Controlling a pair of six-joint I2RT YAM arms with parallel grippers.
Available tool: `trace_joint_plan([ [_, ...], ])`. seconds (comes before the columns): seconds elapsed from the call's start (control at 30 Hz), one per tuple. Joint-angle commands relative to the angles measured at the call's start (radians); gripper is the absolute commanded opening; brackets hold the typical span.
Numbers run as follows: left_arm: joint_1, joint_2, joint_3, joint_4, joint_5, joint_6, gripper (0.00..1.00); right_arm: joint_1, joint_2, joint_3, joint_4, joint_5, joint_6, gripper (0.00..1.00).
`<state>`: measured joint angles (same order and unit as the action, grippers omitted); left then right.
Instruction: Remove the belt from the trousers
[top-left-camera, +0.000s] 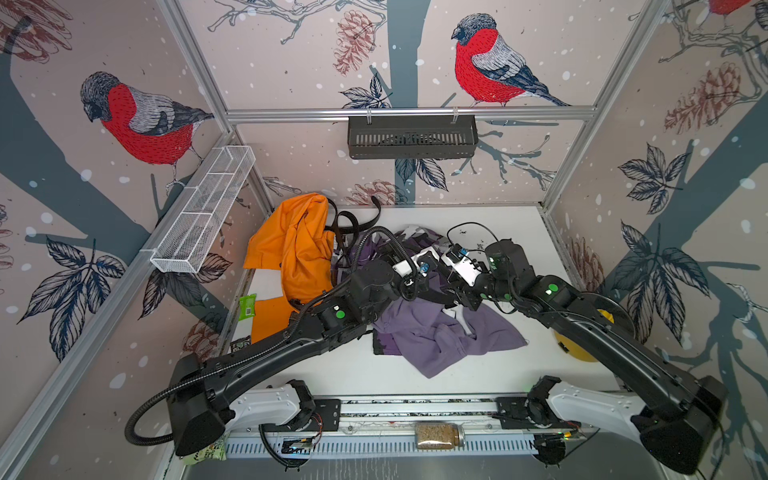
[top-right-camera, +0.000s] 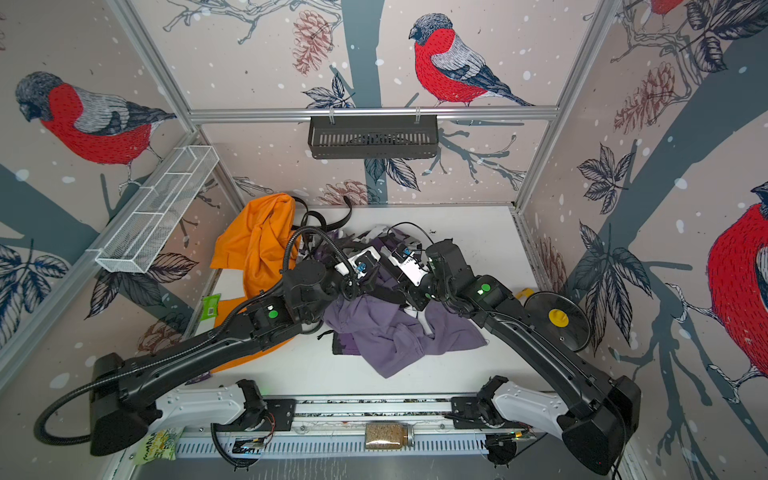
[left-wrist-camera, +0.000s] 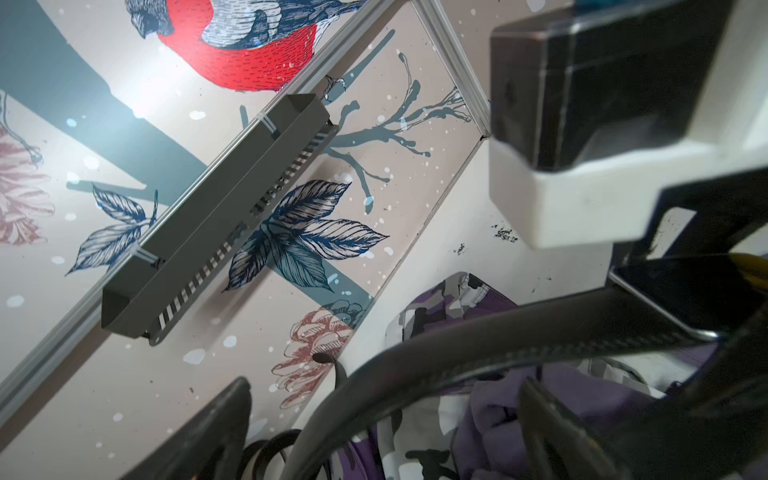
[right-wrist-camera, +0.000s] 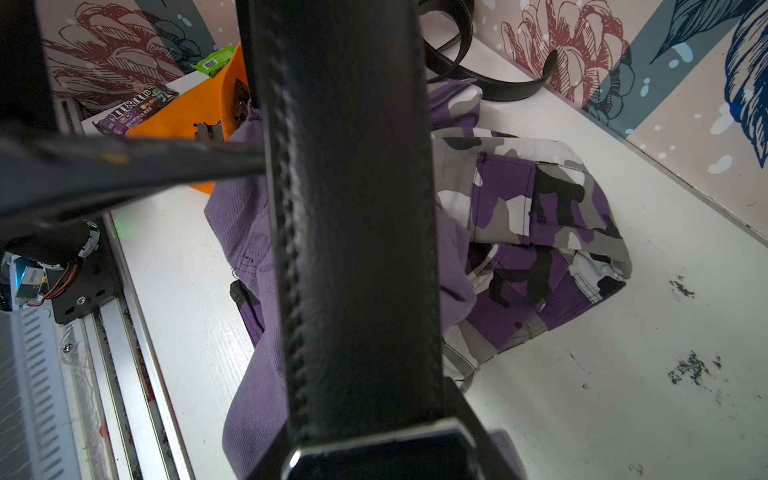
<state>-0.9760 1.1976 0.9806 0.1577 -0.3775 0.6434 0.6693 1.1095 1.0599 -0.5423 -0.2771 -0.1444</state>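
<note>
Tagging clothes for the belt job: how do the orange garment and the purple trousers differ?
Colour: the orange garment is plain; the purple trousers have camouflage patches.
Place: the orange garment is heaped in the far left corner; the purple trousers lie mid-table.
Belt: the belt coils beside the orange garment, then runs over the purple trousers.
Shared: both lie crumpled on the table.

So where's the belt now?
In both top views the belt coils at the table's back left, beside the orange garment, then runs towards the purple trousers.
</note>
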Motion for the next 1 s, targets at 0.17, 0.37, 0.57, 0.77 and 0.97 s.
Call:
trace_joint_plan([
  [0.17, 0.059, 0.067, -0.010, 0.112, -0.048, 0.017, 0.12, -0.008, -0.024, -0.015, 0.009, 0.010, 0.003, 0.00],
  [0.37, 0.245, -0.045, -0.049, 0.042, -0.068, -0.223, 0.00, -0.018, -0.045, -0.050, 0.023, 0.004, 0.026, 0.00],
  [0.57, 0.497, -0.140, -0.098, -0.033, -0.029, -0.533, 0.00, -0.019, -0.045, -0.069, 0.030, 0.004, 0.034, 0.00],
  [0.77, 0.579, -0.091, -0.082, -0.108, 0.132, -0.637, 0.41, -0.022, -0.026, -0.044, 0.032, 0.013, 0.039, 0.00],
  [0.97, 0.577, -0.083, -0.034, -0.154, 0.278, -0.679, 0.97, -0.056, -0.008, 0.011, 0.006, 0.032, 0.060, 0.00],
])
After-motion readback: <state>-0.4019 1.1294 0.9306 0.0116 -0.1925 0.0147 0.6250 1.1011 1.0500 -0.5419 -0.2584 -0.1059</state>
